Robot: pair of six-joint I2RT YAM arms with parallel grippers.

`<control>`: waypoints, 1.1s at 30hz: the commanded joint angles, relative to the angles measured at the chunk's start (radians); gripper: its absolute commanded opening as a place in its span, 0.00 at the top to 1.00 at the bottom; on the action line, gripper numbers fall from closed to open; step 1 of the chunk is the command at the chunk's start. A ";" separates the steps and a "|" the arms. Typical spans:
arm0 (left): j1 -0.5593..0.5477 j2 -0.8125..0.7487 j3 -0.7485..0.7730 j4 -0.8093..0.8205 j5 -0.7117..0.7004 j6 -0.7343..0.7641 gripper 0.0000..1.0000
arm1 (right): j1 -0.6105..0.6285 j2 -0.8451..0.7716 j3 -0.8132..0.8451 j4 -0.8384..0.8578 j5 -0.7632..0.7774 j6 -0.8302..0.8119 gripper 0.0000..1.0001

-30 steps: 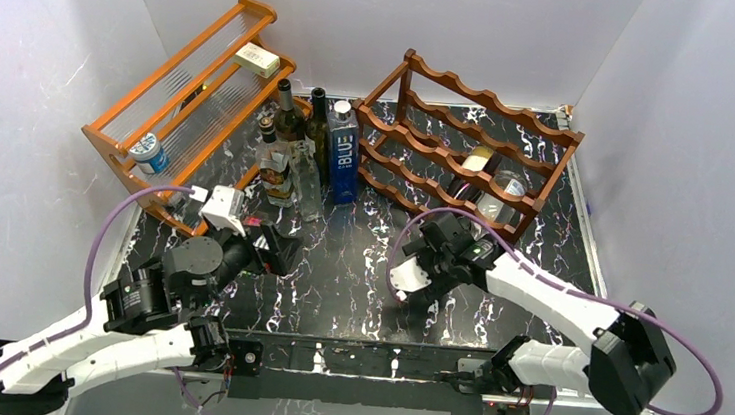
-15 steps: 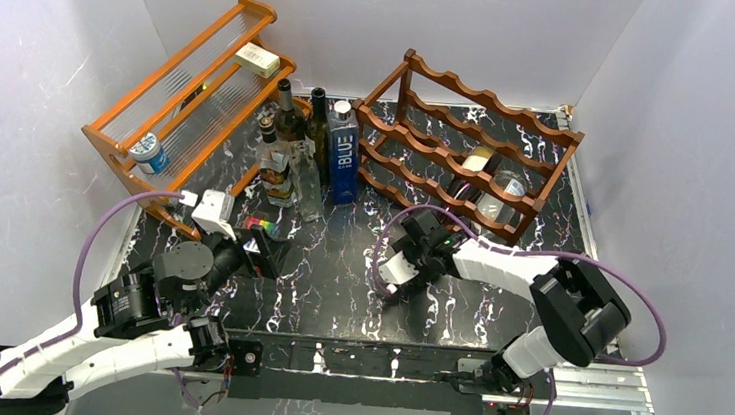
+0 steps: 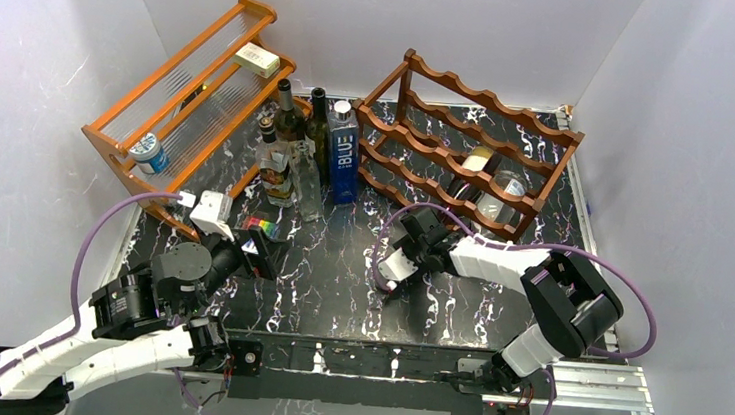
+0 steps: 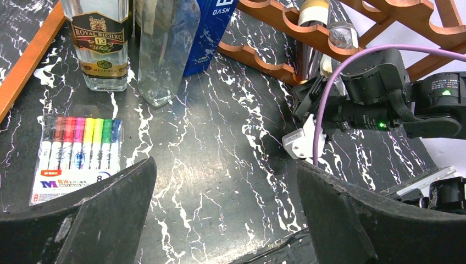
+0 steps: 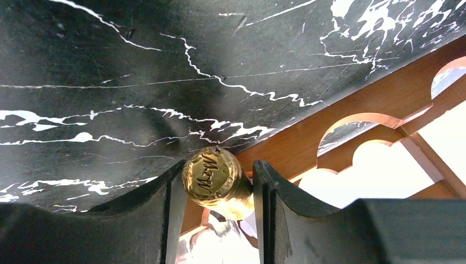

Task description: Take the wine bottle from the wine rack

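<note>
Lying where, exactly, is the wine bottle [image 5: 214, 181]? the first asks.

On its side in the wine rack [image 3: 470, 141], at 1 o'clock from the middle of the marbled black table [image 3: 337, 275], the second answers. Its gold-foiled cap pokes out past the front scalloped rail toward 7 o'clock.

And the right gripper [image 5: 218, 168]?

Its two fingers stand close on either side of that cap. The one on the cap's 9 o'clock side in the wrist view touches the foil. Whether they truly pinch it, that view does not settle.

What crowds the bottle?

A clear bottle [image 3: 511, 187] lies in the same rack just beside it, at its 4 o'clock, and the neck crosses the rail. Off the rack's 9 o'clock end stands a blue carton [image 3: 343, 150]. Past it stand two dark bottles [image 3: 289, 110], a whisky bottle [image 4: 101, 44] and an empty glass bottle [image 4: 165, 49], all upright at 11 o'clock.

And the left gripper [image 4: 225, 220]?

Spread wide with nothing between its fingers, above the table at 9 o'clock, well apart from the rack. A pack of coloured markers [image 4: 77, 157] lies flat near it. The orange wooden shelf [image 3: 187, 101] stands at 10 o'clock with a tin [image 3: 152, 154] and a small box [image 3: 256, 59] on it.
</note>
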 commanded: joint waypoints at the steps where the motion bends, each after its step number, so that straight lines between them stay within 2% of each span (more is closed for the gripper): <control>1: 0.005 0.001 0.033 0.001 0.002 -0.002 0.02 | 0.005 0.000 0.019 0.009 -0.029 -0.030 0.49; 10: 0.005 0.033 0.034 0.027 0.027 -0.009 0.02 | 0.052 0.010 0.020 -0.025 -0.060 0.006 0.71; 16: 0.005 0.111 0.049 0.070 0.060 0.004 0.02 | 0.108 0.031 0.030 -0.030 -0.045 0.054 0.72; 21: 0.005 0.206 0.080 0.201 0.134 0.061 0.02 | 0.124 0.031 0.017 -0.028 -0.053 0.097 0.74; 28: 0.005 0.447 0.206 0.356 0.203 0.185 0.02 | 0.158 0.007 -0.003 -0.025 -0.059 0.128 0.77; 30: 0.007 0.516 0.255 0.383 0.217 0.214 0.04 | 0.178 -0.005 -0.010 -0.028 -0.058 0.140 0.77; 33: 0.018 0.616 0.329 0.411 0.263 0.235 0.13 | 0.212 -0.024 -0.024 -0.028 -0.058 0.163 0.77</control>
